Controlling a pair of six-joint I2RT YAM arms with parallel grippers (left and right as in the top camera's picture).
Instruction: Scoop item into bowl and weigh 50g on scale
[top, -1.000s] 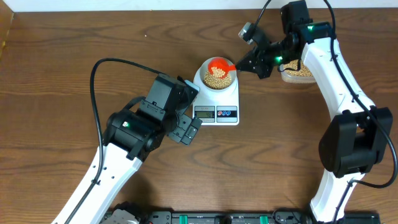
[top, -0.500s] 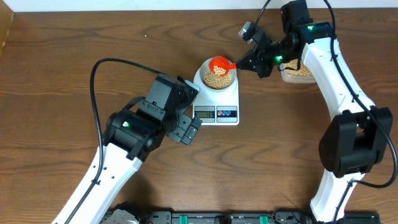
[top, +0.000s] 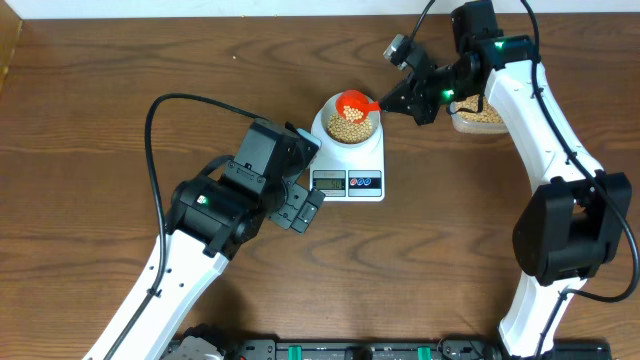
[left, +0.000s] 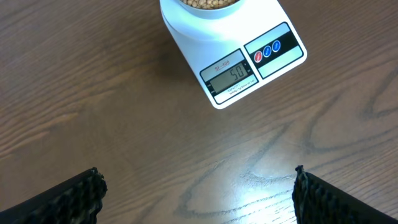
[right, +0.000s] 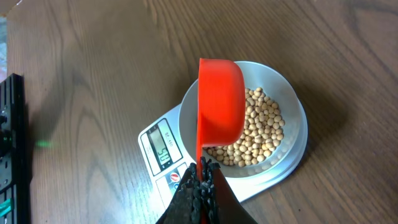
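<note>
Just past the tabletop's (top: 100, 100) centre toward 12 o'clock, the scale (top: 345, 183) carries the bowl (top: 322, 122), and its display seems to read the target. The left hand (left: 199, 199) hangs released at the scale's 8 o'clock, holding nothing. The right hand (right: 200, 177), clenched on the scoop (top: 352, 103) handle from the bowl's 3 o'clock, holds it tipped above the bowl with a few beans (top: 348, 126) inside. Any further tilt would likely overshoot, and bumping the rim could upset the reading.

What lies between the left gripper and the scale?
Only bare wooden table between the open left gripper and the scale, shown in the left wrist view.
</note>
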